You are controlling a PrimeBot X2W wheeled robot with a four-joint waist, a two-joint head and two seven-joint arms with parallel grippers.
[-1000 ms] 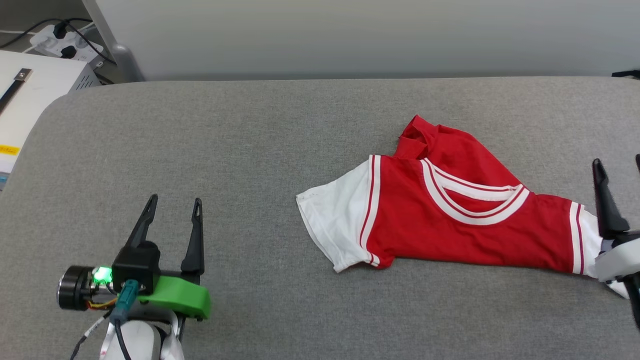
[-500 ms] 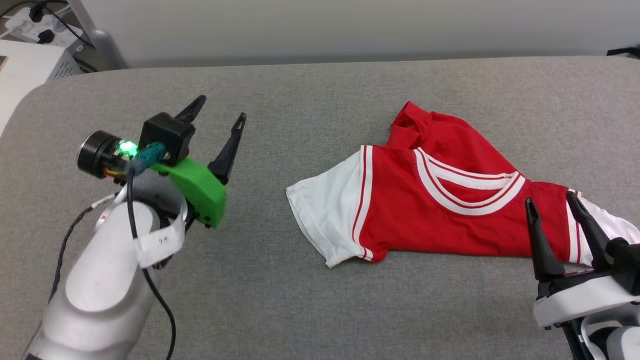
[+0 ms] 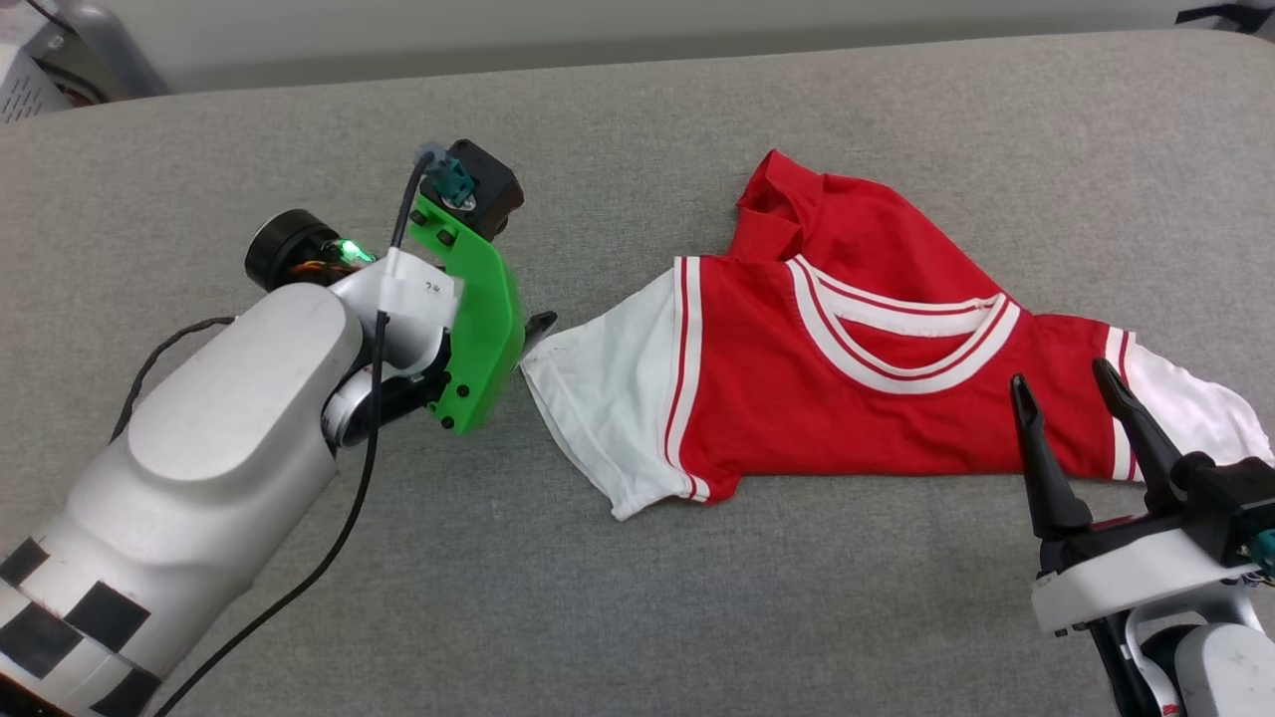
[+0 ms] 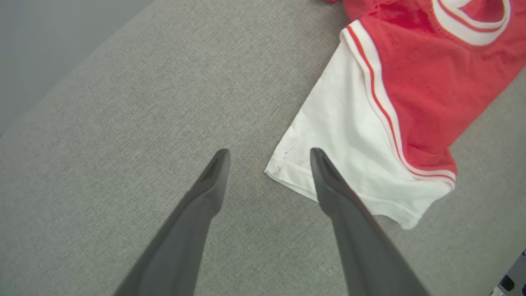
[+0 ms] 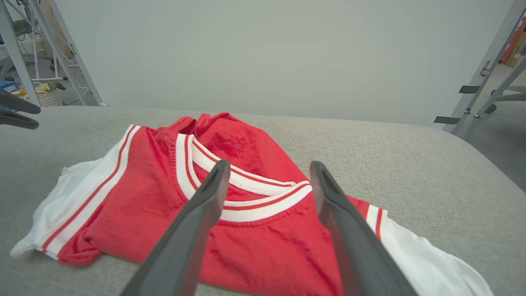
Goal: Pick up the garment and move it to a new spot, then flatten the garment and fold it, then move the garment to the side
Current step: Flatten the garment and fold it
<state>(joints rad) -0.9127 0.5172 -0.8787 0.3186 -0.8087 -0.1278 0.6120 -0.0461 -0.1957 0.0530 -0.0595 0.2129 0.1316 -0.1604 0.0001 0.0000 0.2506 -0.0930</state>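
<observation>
Spread wide, empty: left gripper (image 4: 267, 154) poised over the white sleeve corner (image 4: 287, 170), right gripper (image 5: 267, 166) hovering near the other sleeve (image 3: 1185, 398). Seemingly no pickup yet, with the garment (image 3: 847, 418) lying rumpled on the grey cushion (image 3: 637, 617); moving, flattening, folding all ahead

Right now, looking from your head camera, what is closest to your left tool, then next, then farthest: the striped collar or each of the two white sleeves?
From the left tool, going by the head view:
1. left white sleeve, right beside the tool's fingertip.
2. striped collar, in the middle of the shirt.
3. right white sleeve, at the far end, by the right tool.
</observation>
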